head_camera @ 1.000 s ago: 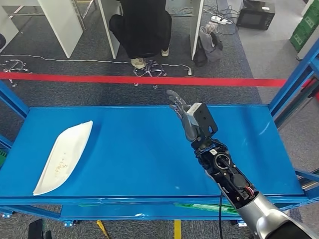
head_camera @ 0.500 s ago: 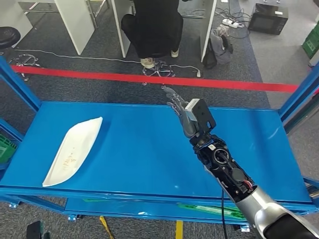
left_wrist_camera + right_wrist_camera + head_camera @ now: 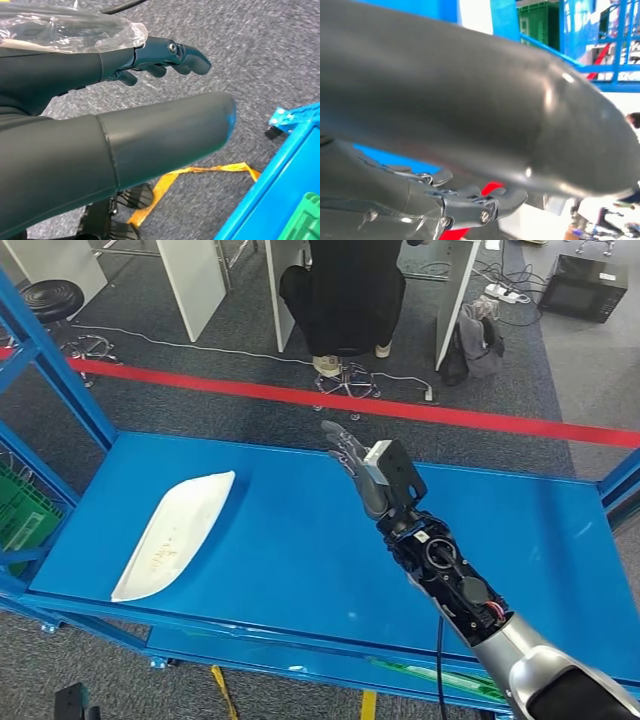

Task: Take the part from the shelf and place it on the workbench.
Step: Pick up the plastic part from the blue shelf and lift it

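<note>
My right hand [image 3: 355, 462] hovers over the far middle of the blue bench [image 3: 302, 540], fingers stretched apart and holding nothing; the white part [image 3: 175, 534] lies flat on the bench, well apart from that hand, toward my left; my left hand [image 3: 113, 125] hangs over grey carpet [image 3: 256, 55], fingers loosely apart, empty.

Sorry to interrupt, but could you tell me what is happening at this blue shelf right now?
The robot's right hand is stretched out above the blue shelf, fingers apart and holding nothing. The white part lies flat toward the shelf's left end, well apart from that hand and untouched. The left hand hangs low over the grey carpet, also holding nothing. A person in black sits beyond the red floor line.
</note>
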You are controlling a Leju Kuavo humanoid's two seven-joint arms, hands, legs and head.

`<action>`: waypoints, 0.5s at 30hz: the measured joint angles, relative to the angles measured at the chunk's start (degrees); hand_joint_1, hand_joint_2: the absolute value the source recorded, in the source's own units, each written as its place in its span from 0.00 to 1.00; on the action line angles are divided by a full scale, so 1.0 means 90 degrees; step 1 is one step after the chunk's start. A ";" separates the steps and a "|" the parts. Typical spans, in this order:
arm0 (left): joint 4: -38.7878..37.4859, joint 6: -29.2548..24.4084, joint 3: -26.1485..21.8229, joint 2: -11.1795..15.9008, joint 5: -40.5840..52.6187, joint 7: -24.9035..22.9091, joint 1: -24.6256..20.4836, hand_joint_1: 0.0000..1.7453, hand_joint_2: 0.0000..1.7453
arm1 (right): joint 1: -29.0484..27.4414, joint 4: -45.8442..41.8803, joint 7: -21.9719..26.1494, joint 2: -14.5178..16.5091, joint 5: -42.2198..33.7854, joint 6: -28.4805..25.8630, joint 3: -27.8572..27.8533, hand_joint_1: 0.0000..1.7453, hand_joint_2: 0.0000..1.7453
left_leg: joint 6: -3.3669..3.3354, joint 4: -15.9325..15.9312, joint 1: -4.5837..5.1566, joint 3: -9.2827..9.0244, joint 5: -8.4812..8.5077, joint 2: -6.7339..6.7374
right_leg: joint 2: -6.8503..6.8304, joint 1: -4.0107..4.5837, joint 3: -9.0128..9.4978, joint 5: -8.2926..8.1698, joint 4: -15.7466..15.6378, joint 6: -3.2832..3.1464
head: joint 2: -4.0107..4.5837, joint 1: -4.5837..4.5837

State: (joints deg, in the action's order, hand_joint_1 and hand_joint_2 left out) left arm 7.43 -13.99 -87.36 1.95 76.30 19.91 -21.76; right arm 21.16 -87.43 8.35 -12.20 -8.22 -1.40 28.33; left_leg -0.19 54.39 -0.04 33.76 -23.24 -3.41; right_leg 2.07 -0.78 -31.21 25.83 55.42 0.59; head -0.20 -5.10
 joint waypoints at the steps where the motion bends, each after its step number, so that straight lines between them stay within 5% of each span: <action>1: 0.0000 -0.0002 0.0000 0.0005 0.0000 0.0001 0.0007 0.00 0.00 | 0.0007 0.0009 -0.0001 0.0000 0.0000 0.0000 0.0010 0.00 0.00 | 0.0034 -0.0005 -0.0007 0.0013 0.0004 -0.0024 | -0.0027 -0.0008 0.0005 -0.0016 -0.0010 -0.0032 | 0.0000 -0.0003; 3: -0.0004 -0.0004 0.0000 0.0011 0.0000 0.0001 0.0011 0.00 0.00 | 0.0043 0.0017 0.0002 -0.0002 0.0000 0.0001 0.0025 0.00 0.00 | 0.0106 0.0203 -0.0004 0.0107 -0.0128 0.0067 | -0.0093 -0.0029 0.0037 -0.0049 -0.0060 -0.0104 | 0.0000 0.0031; 6: -0.0009 -0.0005 0.0000 0.0024 -0.0002 0.0001 -0.0006 0.00 0.00 | 0.0087 0.0042 0.0000 -0.0008 0.0000 0.0007 0.0041 0.00 0.00 | 0.0214 0.1376 -0.0030 0.0676 -0.0672 0.0274 | -0.0206 -0.0030 0.0053 -0.0062 -0.0090 -0.0170 | 0.0000 0.0096; 8: -0.0013 -0.0005 0.0000 0.0016 -0.0003 0.0001 0.0008 0.00 0.00 | 0.0090 0.0075 -0.0010 -0.0013 0.0000 0.0015 0.0061 0.00 0.00 | 0.0252 0.1886 -0.0058 0.0956 -0.0782 0.0303 | -0.0276 -0.0025 0.0053 -0.0057 -0.0088 -0.0174 | 0.0000 0.0101; 9: -0.0016 -0.0005 0.0000 0.0012 -0.0004 0.0001 0.0014 0.00 0.00 | 0.0092 0.0089 -0.0014 -0.0015 0.0000 0.0017 0.0070 0.00 0.00 | 0.0256 0.1788 -0.0068 0.0920 -0.0672 0.0316 | -0.0309 -0.0026 0.0056 -0.0052 -0.0088 -0.0171 | 0.0001 0.0104; 12: -0.0017 -0.0005 0.0000 0.0016 -0.0004 0.0002 0.0002 0.00 0.00 | 0.0114 0.0105 -0.0027 -0.0017 0.0000 0.0019 0.0089 0.00 0.00 | 0.0205 0.0488 -0.0057 0.0262 -0.0089 0.0468 | -0.0389 -0.0010 0.0083 -0.0019 -0.0081 -0.0119 | 0.0001 0.0115; 15: -0.0017 -0.0005 0.0000 0.0025 -0.0004 0.0003 -0.0017 0.00 0.00 | 0.0149 0.0107 -0.0044 -0.0024 0.0000 0.0026 0.0097 0.00 0.00 | 0.0092 -0.0036 0.0006 0.0013 0.0016 0.0524 | -0.0448 0.0030 0.0098 0.0014 -0.0093 -0.0025 | 0.0000 0.0092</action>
State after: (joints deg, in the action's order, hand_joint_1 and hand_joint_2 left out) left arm 7.28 -14.03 -87.36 2.17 76.26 19.93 -21.91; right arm 22.50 -86.47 7.96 -12.41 -8.22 -1.17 29.20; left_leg 0.63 54.07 0.01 33.88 -23.10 1.30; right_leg -1.95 -0.51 -30.33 25.95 54.59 0.36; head -0.20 -4.28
